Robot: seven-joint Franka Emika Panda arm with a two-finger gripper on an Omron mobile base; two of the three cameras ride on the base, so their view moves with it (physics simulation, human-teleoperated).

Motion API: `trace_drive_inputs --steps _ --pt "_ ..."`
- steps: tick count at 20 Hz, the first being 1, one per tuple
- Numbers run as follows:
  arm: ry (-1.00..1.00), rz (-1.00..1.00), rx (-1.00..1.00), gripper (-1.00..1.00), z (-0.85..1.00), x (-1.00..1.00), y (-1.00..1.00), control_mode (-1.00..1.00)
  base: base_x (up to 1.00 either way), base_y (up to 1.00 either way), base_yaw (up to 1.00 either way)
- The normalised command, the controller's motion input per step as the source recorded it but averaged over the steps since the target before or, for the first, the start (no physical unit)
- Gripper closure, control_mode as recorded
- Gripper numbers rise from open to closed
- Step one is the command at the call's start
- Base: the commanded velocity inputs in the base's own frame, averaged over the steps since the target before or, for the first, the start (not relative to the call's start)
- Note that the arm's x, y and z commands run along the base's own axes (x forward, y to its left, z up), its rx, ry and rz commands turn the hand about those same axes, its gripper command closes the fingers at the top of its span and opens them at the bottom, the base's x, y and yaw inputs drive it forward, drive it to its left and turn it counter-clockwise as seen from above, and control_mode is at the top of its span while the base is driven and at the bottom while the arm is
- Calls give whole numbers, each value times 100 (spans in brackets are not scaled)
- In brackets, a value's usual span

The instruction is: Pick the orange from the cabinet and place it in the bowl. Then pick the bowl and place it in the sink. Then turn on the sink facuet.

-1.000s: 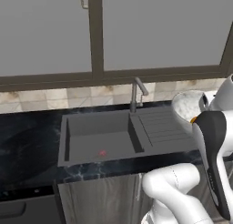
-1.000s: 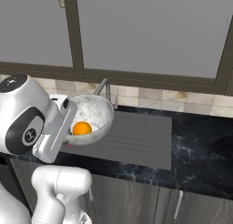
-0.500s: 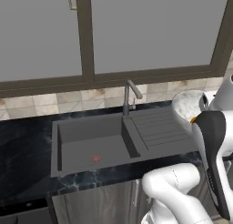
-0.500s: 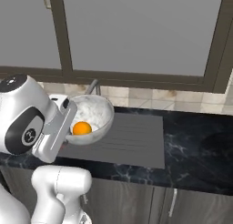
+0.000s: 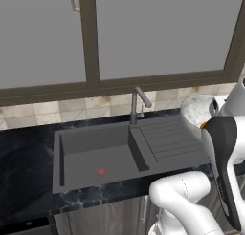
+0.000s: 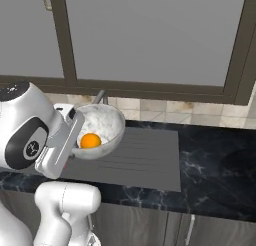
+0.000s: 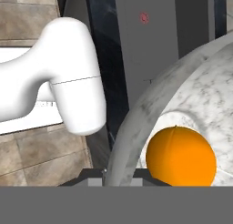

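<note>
My gripper (image 6: pixel 74 148) is shut on the near rim of the white marbled bowl (image 6: pixel 104 124) and holds it up over the ribbed drainboard (image 6: pixel 142 155). The orange (image 6: pixel 90 140) lies inside the bowl. In the hand view the bowl's rim (image 7: pixel 136 114) runs up from between my finger tips (image 7: pixel 111 175), with the orange (image 7: pixel 181 155) just inside it. The bowl (image 5: pixel 197 110) hangs at the right of the dark grey sink (image 5: pixel 95 157). The faucet (image 5: pixel 137 105) stands behind the basin. The cabinet (image 5: pixel 158 33) above has its pale grey doors closed.
The black marble counter (image 6: pixel 215 165) runs left and right of the sink, with a beige tiled wall (image 5: pixel 48 110) behind. The red drain mark (image 5: pixel 101 171) sits on the basin floor. A bar handle (image 5: pixel 74 0) hangs on the left cabinet door.
The whole scene has slid a little left and down in both base views, so the camera has moved. The bowl with the orange stays in my grip, unchanged relative to the arm.
</note>
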Motion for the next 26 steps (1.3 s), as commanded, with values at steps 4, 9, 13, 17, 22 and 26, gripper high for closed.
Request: trace_drive_inputs --steps 4,9,13,17,22,26 --pt "0 0 0 100 0 0 0 100 33 0 0" --pt "0 0 0 100 0 0 0 100 19 0 0" --pt "6 3 0 100 -2 -3 16 -100 0 0 0" --pt "1 1 0 100 -42 0 77 -100 0 0 0" --pt "1 0 0 100 -47 15 99 -100 0 0 0" --pt "3 0 0 100 -39 27 91 -100 0 0 0"
